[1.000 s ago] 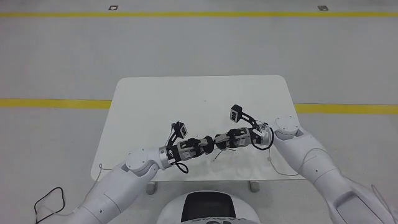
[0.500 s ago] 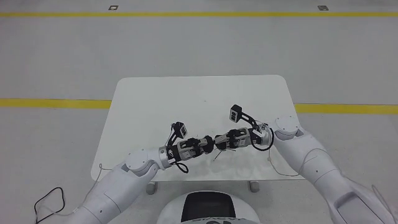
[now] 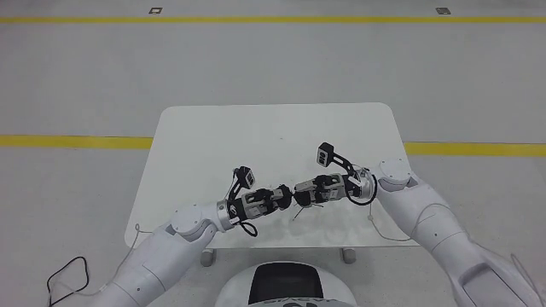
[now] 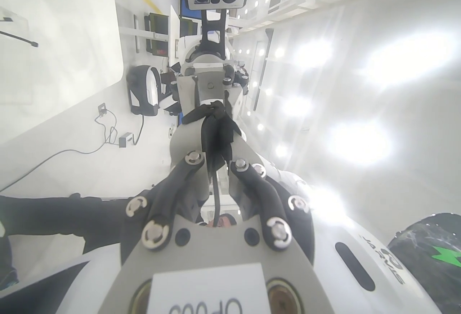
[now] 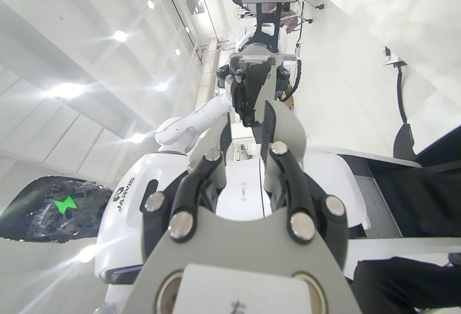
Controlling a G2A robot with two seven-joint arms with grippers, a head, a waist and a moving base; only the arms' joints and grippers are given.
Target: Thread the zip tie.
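Note:
My two grippers meet tip to tip well above the front part of the white table [image 3: 213,136]. The left gripper [image 3: 285,195] [image 4: 216,135] is shut on the black zip tie [image 4: 215,185], whose thin strap runs back between its fingers toward the palm. Separate thin dark strips lie under the meeting point, on the tabletop. Facing it, the right gripper [image 3: 300,193] [image 5: 246,126] has its fingers [image 5: 268,122] apart, and the left gripper's black tips [image 5: 248,95] sit in the gap between them. I cannot make out the tie's head.
A thin cable [image 3: 373,222] hangs off the table's front right edge. The bare tabletop stretches behind the arms to the far edge. A yellow floor line [image 3: 77,141] runs past both sides of the table.

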